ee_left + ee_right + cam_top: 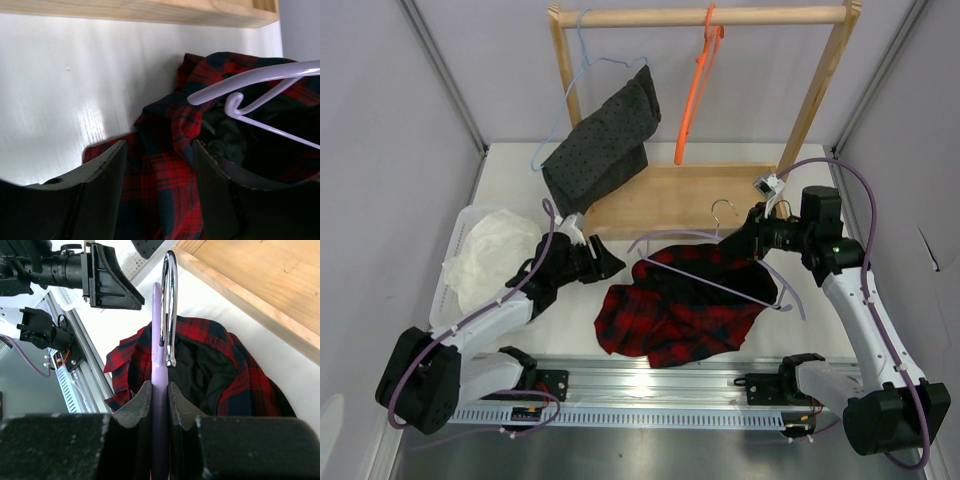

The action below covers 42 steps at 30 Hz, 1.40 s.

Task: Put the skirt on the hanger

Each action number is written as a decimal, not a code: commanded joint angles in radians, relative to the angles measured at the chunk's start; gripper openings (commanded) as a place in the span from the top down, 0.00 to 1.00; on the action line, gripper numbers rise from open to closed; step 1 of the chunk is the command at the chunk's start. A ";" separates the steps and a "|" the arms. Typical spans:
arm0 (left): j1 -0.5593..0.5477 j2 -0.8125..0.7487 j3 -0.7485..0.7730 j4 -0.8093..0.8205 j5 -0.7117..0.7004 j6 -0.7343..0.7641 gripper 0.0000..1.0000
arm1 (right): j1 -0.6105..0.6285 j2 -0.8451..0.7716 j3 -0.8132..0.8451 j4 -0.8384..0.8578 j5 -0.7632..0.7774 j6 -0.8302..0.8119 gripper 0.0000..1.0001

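Observation:
The red-and-black plaid skirt [675,305] lies crumpled on the white table at the centre front, its dark lining showing. The pale lilac hanger [705,275] with a silvery hook [723,212] is held in the air above it. My right gripper [756,236] is shut on the hanger [159,360] near the hook [170,310], with the skirt [220,365] below. My left gripper [607,262] is open just left of the skirt. In the left wrist view its fingers [107,175] frame the skirt's edge [167,165], and the hanger's arm [250,80] crosses at upper right.
A wooden rack [705,17] stands at the back on a wooden base [685,195]. It carries a light blue hanger [582,70] with a dark grey dotted garment [605,140], and an orange hanger [698,85]. A white cloth [495,250] lies in a tray at left.

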 commanded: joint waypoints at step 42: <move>-0.357 -0.020 0.019 0.003 -0.496 0.035 0.42 | -0.006 -0.002 0.010 0.088 0.032 0.050 1.00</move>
